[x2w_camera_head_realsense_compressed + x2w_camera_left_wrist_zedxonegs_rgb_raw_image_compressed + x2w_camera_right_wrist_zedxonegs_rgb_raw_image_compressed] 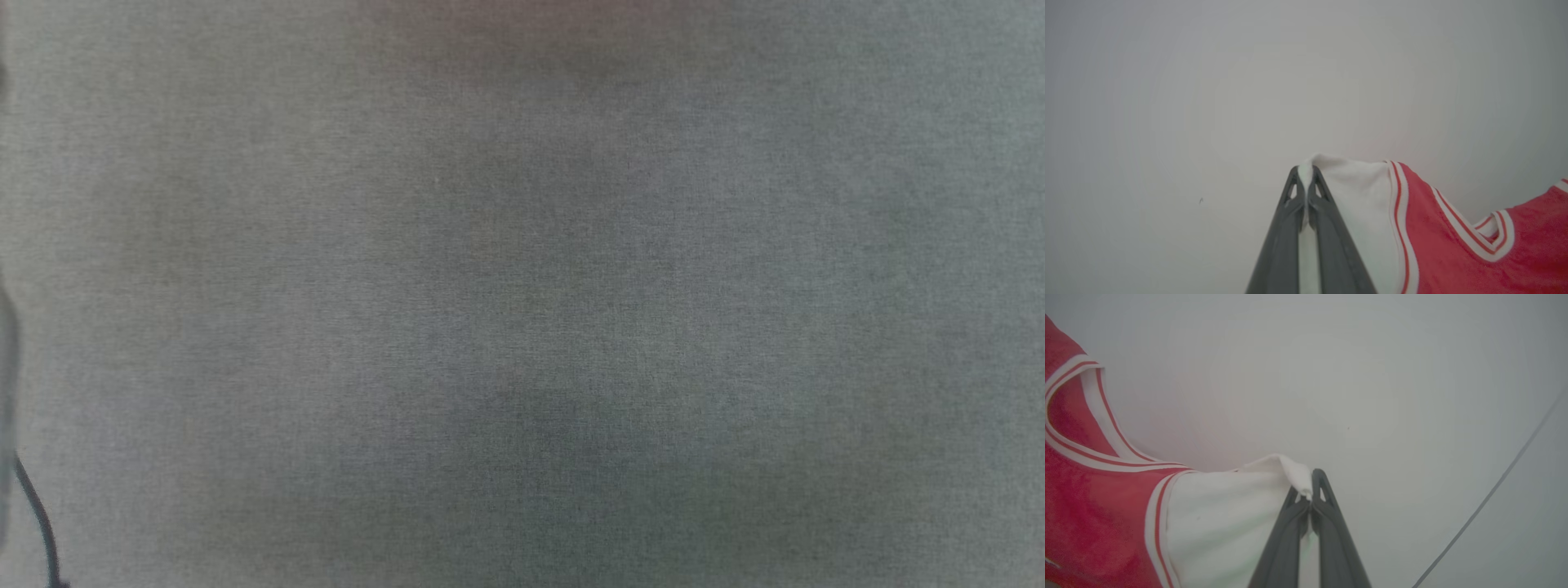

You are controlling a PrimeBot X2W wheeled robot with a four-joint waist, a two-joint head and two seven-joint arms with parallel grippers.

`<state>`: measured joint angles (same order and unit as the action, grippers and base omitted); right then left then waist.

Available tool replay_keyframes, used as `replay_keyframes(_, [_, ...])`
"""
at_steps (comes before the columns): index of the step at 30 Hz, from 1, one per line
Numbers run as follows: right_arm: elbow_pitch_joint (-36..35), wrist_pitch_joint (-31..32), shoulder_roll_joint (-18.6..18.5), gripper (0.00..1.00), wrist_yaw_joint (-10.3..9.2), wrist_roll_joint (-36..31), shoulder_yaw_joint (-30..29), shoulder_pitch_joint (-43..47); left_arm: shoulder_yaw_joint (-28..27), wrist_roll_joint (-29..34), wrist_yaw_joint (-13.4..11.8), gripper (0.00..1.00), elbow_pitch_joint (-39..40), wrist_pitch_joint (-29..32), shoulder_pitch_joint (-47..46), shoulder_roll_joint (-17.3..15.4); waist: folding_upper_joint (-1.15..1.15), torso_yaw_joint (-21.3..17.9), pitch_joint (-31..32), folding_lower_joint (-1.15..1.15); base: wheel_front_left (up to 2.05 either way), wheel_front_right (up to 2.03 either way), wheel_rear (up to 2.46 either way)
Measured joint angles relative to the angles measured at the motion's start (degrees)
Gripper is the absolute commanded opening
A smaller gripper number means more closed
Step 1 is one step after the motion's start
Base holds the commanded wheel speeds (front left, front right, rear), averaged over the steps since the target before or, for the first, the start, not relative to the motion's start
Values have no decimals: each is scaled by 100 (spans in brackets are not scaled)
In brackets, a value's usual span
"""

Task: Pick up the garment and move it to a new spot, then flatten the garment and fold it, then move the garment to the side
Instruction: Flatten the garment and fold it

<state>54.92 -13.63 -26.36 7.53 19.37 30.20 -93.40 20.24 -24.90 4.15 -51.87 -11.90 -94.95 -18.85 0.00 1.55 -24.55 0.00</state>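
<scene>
Both hands are clamped shut on the garment [1453, 253] right now, one on each end. The left hand [1305, 173] has its two dark fingers pinched together on the tip of a white sleeve [1355, 196], with a bit of white cloth poking up between the tips. From there the shirt runs off to that hand's right in its wrist view: sleeve first, then the striped seam, then the red body and the striped neckline [1494, 241]. The right hand [1310, 486] is the mirror of that. It's closed on the corner of the other sleeve [1229, 514], with the red body lying off to its left. Past both sets of fingertips there's just the pale grey wall [1167, 102]. The shirt is hanging from the two hands. The head view gives a plain grey woven surface [522, 294] and a thin dark cable [37, 523] down in the lower left corner.
</scene>
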Motion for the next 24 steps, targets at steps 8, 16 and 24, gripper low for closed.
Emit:
replay_keyframes(8, [-255, 846, -49, 0, 0, 1726, 795, 1206, 310, -346, 293, 0, -812, 676, 1078, 26, 0, 114, 253, 0, 0, 0, 0])
replay_keyframes(16, [-1556, 1791, -759, 0, 0, 3230, 1400, 2630, 890, -1171, 326, 0, -367, 2098, 2641, -114, 0, 187, 637, 0, 0, 0, 0])
replay_keyframes(24, [-3018, 2252, -1713, 0, -1, 4007, 1671, 4090, 1099, -2081, 322, 0, 1402, 3116, 4701, -1000, 0, 230, 996, 0, 0, 0, 0])
